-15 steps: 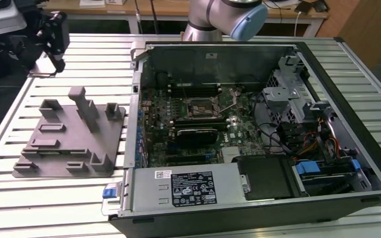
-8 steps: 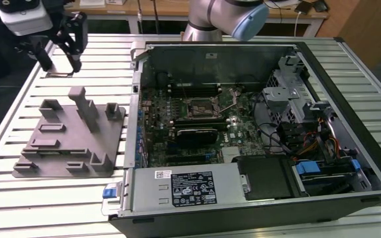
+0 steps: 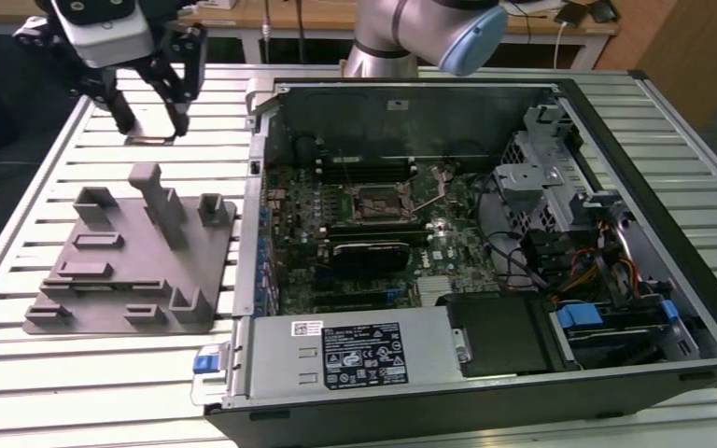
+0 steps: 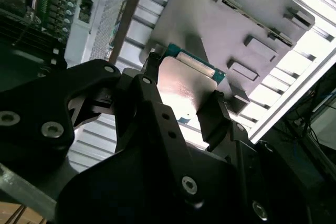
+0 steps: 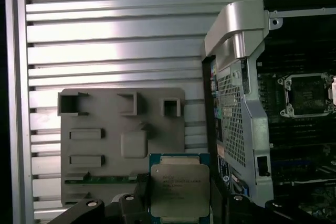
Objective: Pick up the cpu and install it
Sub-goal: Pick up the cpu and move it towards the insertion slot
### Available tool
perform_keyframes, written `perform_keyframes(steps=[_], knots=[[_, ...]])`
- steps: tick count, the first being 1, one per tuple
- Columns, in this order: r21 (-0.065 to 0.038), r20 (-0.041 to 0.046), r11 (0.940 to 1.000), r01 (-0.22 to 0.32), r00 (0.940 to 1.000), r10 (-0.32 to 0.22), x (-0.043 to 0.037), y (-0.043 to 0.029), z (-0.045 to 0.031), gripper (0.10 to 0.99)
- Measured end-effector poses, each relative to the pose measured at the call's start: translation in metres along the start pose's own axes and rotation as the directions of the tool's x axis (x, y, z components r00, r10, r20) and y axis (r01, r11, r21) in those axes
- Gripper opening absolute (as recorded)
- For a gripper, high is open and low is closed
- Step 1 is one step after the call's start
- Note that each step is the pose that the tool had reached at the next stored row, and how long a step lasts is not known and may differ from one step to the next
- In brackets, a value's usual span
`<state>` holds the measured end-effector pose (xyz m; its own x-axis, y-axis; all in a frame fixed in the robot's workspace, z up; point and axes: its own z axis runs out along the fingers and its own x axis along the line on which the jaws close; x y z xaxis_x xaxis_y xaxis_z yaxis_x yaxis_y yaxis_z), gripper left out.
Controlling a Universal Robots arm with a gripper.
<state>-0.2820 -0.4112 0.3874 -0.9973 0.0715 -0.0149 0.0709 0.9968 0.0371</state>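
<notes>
The cpu (image 3: 149, 139), a flat square chip with a shiny silver top and a green rim, hangs above the slatted table at the far end of the exterior view's left side. My gripper (image 3: 150, 129) is shut on it, one black finger on each of two opposite edges. In both wrist views the cpu (image 5: 179, 188) (image 4: 189, 80) sits between the fingertips (image 4: 214, 109), lifted clear above the grey plastic tray (image 5: 105, 145). The open socket (image 3: 375, 203) on the motherboard lies inside the computer case, off to the exterior view's right of the gripper.
The grey tray with upright posts (image 3: 122, 271) rests on the table below the gripper. The open computer case (image 3: 259, 140) has a raised metal wall facing the gripper. Inside are a black heatsink block (image 3: 372, 254), cables and drive cages (image 3: 558, 177). The arm's base (image 3: 390, 42) stands behind the case.
</notes>
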Motion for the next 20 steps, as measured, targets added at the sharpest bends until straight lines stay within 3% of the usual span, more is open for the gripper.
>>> perform_keyframes(steps=[20], knots=[[0.0, -0.0001, 1.0, 0.0, 1.0, 0.0, -0.08, 0.0057, 0.0014, 0.541]])
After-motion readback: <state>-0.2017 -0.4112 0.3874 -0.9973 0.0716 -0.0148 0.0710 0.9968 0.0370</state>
